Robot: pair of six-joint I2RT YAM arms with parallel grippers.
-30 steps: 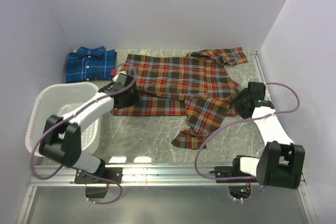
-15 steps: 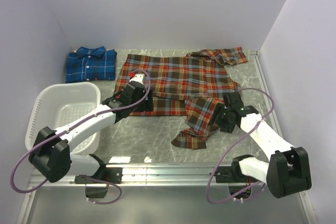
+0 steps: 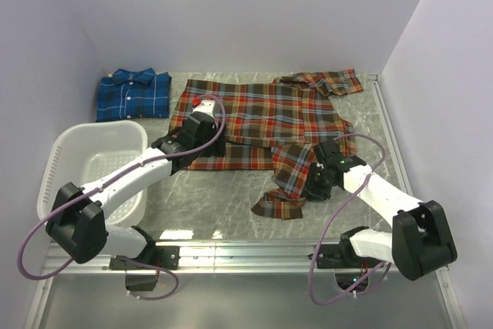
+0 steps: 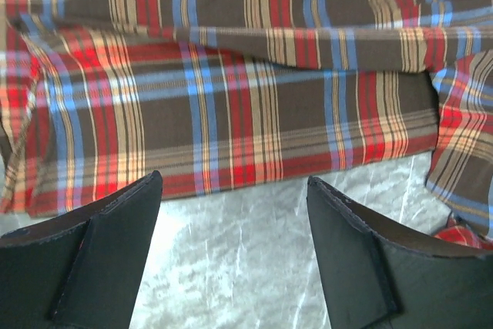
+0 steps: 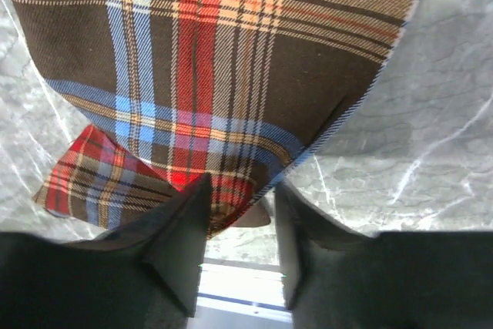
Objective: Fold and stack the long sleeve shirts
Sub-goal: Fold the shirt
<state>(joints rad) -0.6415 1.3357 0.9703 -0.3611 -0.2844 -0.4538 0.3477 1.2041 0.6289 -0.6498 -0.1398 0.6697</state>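
**Item:** red-orange plaid button-up cloth shirt with brown and blue checks (image 3: 262, 113). It lay spread flat across the middle and far part of the grey marbled table (image 3: 216, 198). One sleeve (image 3: 331, 81) trailed to the far right corner. The other sleeve (image 3: 296, 171) was doubled down toward the near side, its cuff nearest the arms.

**Companion item:** blue plaid collared cloth shirt with white lines (image 3: 132, 95), already folded into a neat rectangle at the far left, apart from the red-orange shirt.

**Left gripper** (image 4: 233, 182): spread wide and empty, poised above the shirt's near hem, bare table showing between the fingers.

**Right gripper** (image 5: 241, 184): fingers narrowed to a small gap over the edge of the doubled sleeve. Cloth showed through the gap, but the pictures did not show a pinch on it.

**Change noted:** a second earlier the left gripper stood at the shirt's left edge and the right gripper stood over the cloth at its right edge. Both had since travelled inward, the left along the near hem, the right onto the sleeve. The shirt itself looked undisturbed.

**Assessment:** the red-orange shirt remained largely unfolded. The arms appeared to be taking up fresh grasp points for the next fold. Stacking onto the blue shirt was not yet begun.

**Surroundings:** white slotted plastic basket (image 3: 62, 152), near left, beside the left arm.
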